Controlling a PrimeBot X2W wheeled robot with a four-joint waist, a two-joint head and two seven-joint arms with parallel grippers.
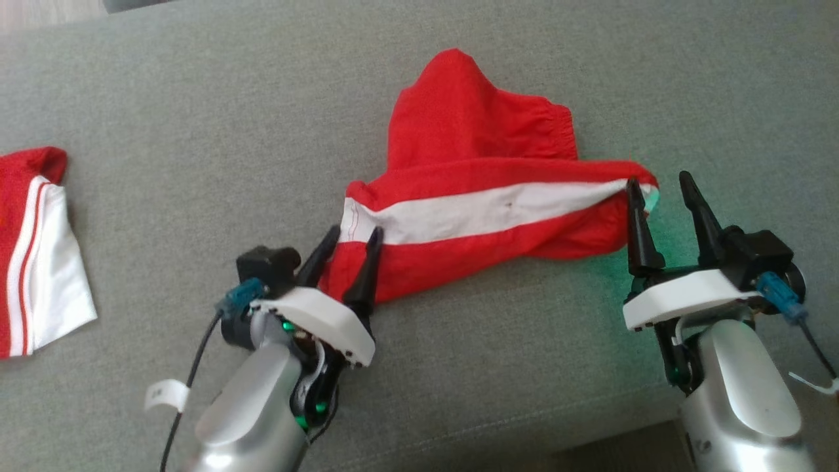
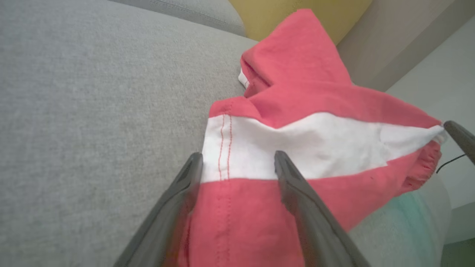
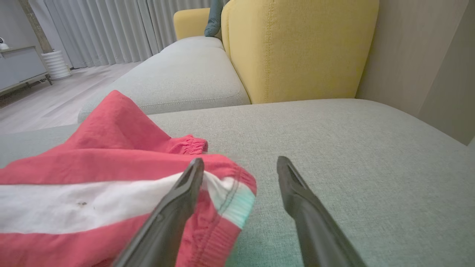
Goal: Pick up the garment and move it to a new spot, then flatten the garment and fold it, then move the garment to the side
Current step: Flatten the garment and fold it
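The crumpled red shorts with a white side stripe point(image 1: 472, 196) lay mid-cushion on the grey woven sofa seat point(image 1: 196, 131). The left gripper point(image 1: 356, 231) straddled their hem and the right gripper point(image 1: 659, 180) their waistband, both splayed and clasping nothing. Behind stood a yellow upholstered backrest point(image 3: 297, 48) and pale pleated curtains point(image 3: 111, 29).

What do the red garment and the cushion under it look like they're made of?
Red garment: soft matte cloth, likely cotton or a blend; it creases, with stitched seams and a gathered elastic edge. Cushion: matte grey upholstery fabric, a fine flecked weave showing up close.
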